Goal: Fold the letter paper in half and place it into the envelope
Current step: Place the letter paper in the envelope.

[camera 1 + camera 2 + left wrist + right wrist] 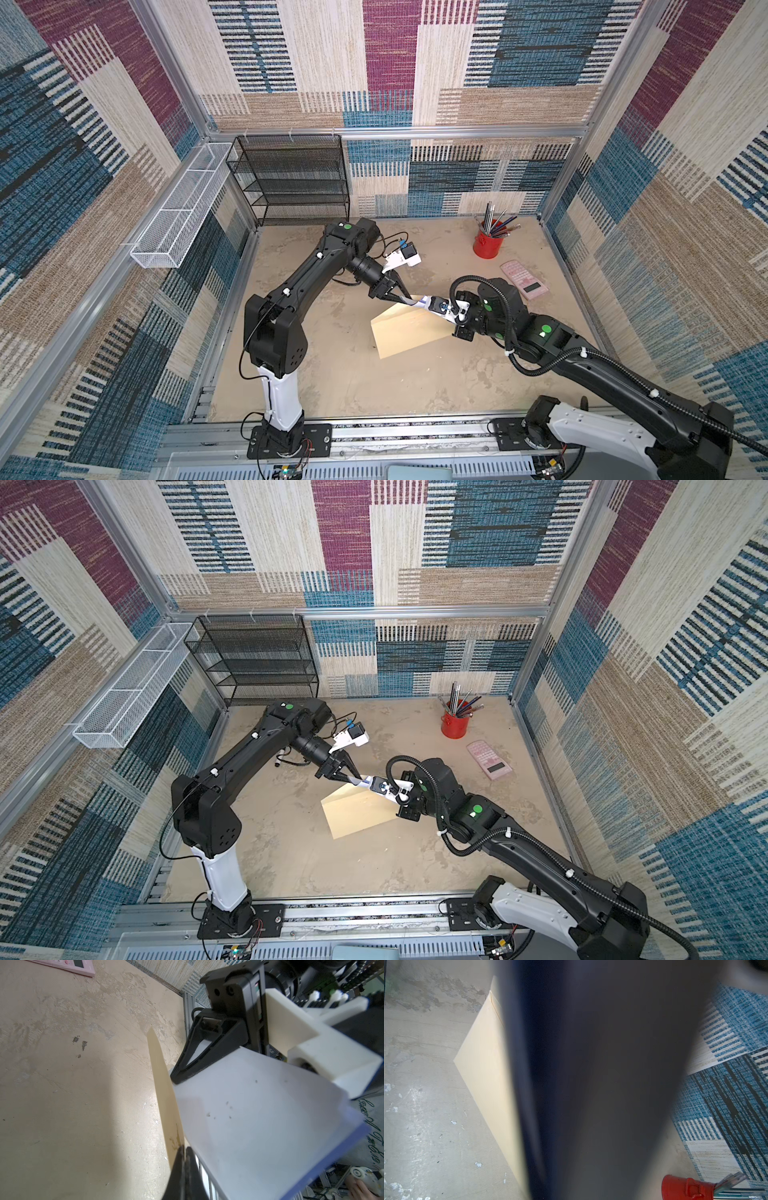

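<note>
The tan envelope (409, 332) is held up off the table by its far edge. My left gripper (408, 300) is shut on that raised edge; in the left wrist view its tips (184, 1150) pinch the thin tan layer (164, 1088). The letter paper (259, 1126), folded with its white back out and a blue edge, is held off the table right beside that layer. My right gripper (176, 1078) is shut on the paper's far end. In both top views only a small white-blue bit of paper (365, 780) shows between the grippers. In the right wrist view a dark blurred sheet hides the jaws, and the envelope (483, 1064) lies beside it.
A red cup of pens (486, 243) and a pink calculator (524, 279) sit at the back right. A black mesh shelf (291, 178) stands against the back wall. A white wire basket (183, 208) hangs on the left wall.
</note>
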